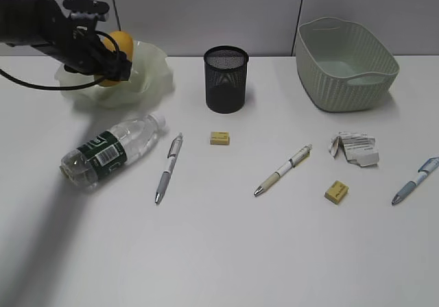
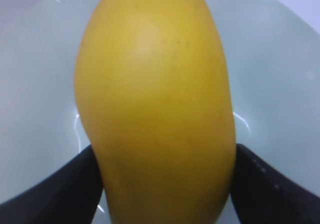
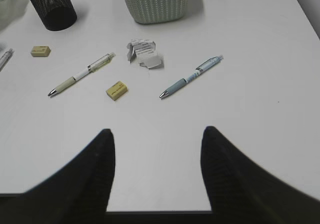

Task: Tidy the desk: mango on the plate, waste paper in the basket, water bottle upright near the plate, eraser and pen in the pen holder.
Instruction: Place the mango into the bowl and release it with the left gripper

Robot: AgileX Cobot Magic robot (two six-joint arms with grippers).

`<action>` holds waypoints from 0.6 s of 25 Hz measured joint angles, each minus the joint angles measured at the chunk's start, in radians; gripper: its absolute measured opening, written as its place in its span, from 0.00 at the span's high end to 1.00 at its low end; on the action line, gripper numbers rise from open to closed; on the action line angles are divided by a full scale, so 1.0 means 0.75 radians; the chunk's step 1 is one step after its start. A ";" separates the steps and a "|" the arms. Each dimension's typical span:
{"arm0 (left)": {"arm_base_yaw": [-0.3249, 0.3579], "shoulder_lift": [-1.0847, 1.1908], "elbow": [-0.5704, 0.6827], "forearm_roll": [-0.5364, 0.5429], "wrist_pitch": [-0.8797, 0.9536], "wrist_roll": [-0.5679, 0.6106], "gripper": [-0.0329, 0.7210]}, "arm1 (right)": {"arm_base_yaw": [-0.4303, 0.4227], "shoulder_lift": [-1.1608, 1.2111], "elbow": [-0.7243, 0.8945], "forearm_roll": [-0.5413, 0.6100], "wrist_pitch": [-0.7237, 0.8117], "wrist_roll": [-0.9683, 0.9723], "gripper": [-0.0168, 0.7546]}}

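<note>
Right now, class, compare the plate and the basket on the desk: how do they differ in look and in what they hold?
The plate is a translucent dish with a wavy, ruffled rim; the basket is an opaque ribbed tub with cut-out handles. The plate has the mango over it, between the left gripper's fingers; the basket looks empty. The plate stands at the far left, the basket at the far right. Both are pale green.

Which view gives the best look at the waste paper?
The right wrist view: the waste paper lies unobstructed, printed text visible. The exterior view shows it smaller, near the frame's right side. The left wrist view misses it.
</note>
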State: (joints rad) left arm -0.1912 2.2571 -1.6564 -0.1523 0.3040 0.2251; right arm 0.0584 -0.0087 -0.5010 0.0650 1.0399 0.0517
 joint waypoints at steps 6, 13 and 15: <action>0.000 0.003 -0.001 -0.002 -0.037 0.000 0.14 | 0.000 0.000 0.000 0.000 0.000 0.000 0.41; 0.000 -0.057 -0.001 -0.001 0.089 0.000 0.15 | 0.000 0.000 0.000 0.000 0.000 0.000 0.40; 0.000 -0.115 -0.001 -0.001 0.147 0.000 0.17 | 0.000 0.000 0.000 0.000 0.000 0.000 0.40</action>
State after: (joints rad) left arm -0.1912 2.1711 -1.6575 -0.1531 0.4141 0.2251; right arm 0.0584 -0.0087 -0.5010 0.0650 1.0399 0.0517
